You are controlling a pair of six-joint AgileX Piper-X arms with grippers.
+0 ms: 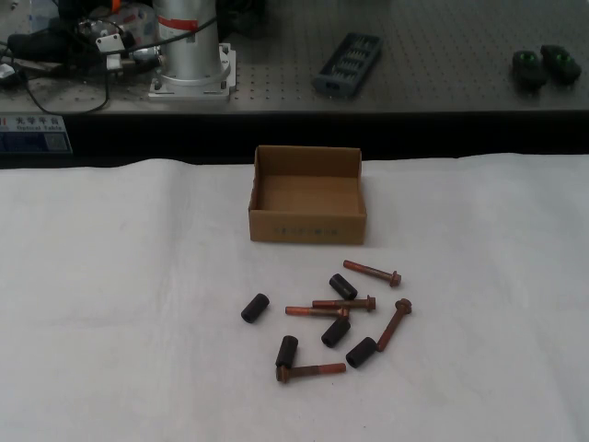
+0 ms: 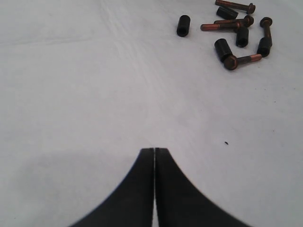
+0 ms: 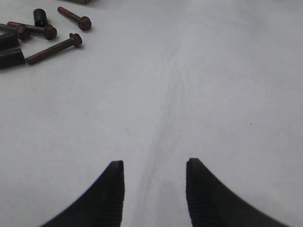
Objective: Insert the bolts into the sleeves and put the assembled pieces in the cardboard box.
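Jaws of L gripper [image 2: 155,150] pressed together, nothing btwn them, over white cloth [image 2: 71,94]. R gripper [image 3: 154,163] jaws spread apart, holding nothing, also over cloth. Bolts [image 1: 371,271] & black sleeves [image 1: 255,308] lie loose in one cluster, none assembled, just in front of open-topped cardboard box [image 1: 306,224].

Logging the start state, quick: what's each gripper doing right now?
Left gripper: shut, holding nothing.
Right gripper: open, holding nothing.
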